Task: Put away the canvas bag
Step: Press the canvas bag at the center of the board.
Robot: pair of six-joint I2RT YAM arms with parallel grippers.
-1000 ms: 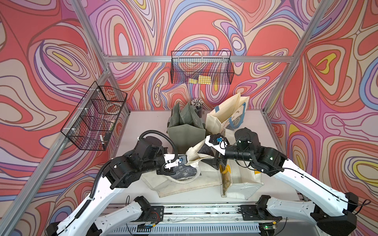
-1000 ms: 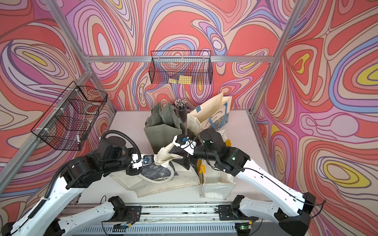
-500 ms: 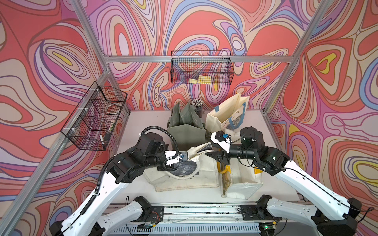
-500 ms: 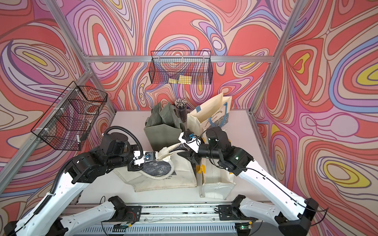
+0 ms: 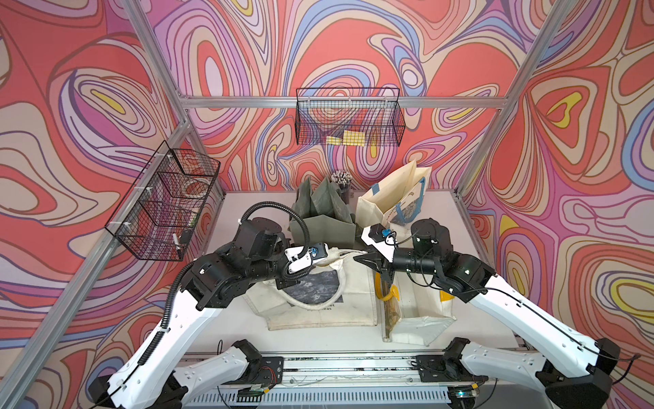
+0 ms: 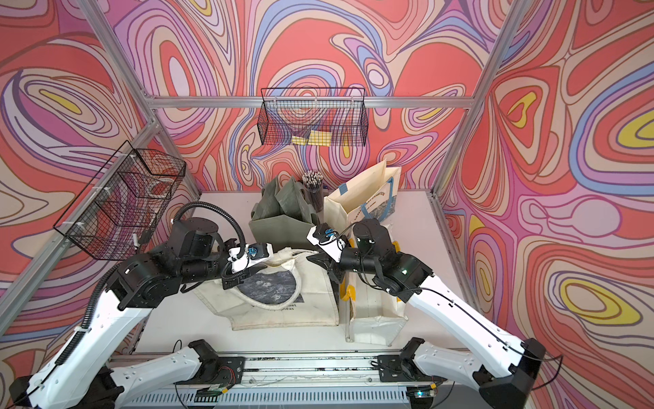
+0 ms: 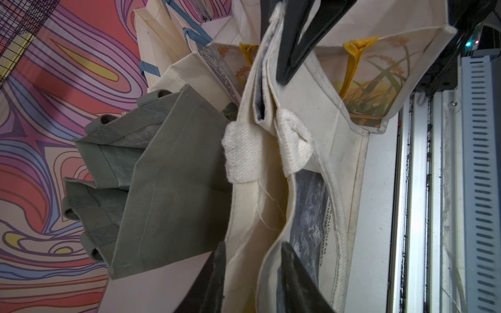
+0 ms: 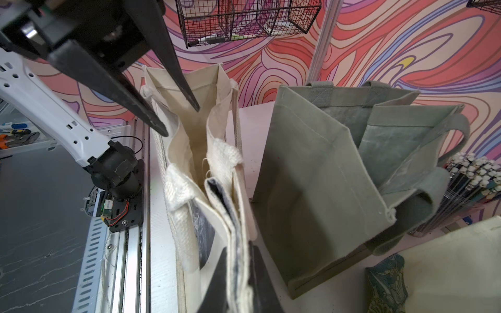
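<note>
The canvas bag (image 5: 318, 301) is a cream tote with a dark print. It lies on the table with its top edge lifted between my two grippers. My right gripper (image 8: 238, 249) is shut on the folded rim of the bag near one handle (image 8: 179, 195); both top views show it at the rim's right end (image 5: 359, 257). My left gripper (image 7: 253, 246) is open, its fingers apart around the bag's cloth. In the right wrist view one finger of the left gripper (image 8: 180, 120) reaches into the bag's mouth. In both top views the left gripper (image 6: 279, 256) sits at the rim's left end.
A green bag (image 5: 322, 219) stands just behind the canvas bag, and a cream bag with blue handles (image 5: 396, 202) stands behind the right arm. A bag with yellow handles (image 5: 414, 311) lies at the right. A pencil holder (image 5: 341, 180) and wire baskets (image 5: 348, 120) (image 5: 162, 202) are beyond.
My right gripper has closed on the bag's rim. My left gripper has opened. The bag's crumpled top is now drawn out straighter between the two grippers.
</note>
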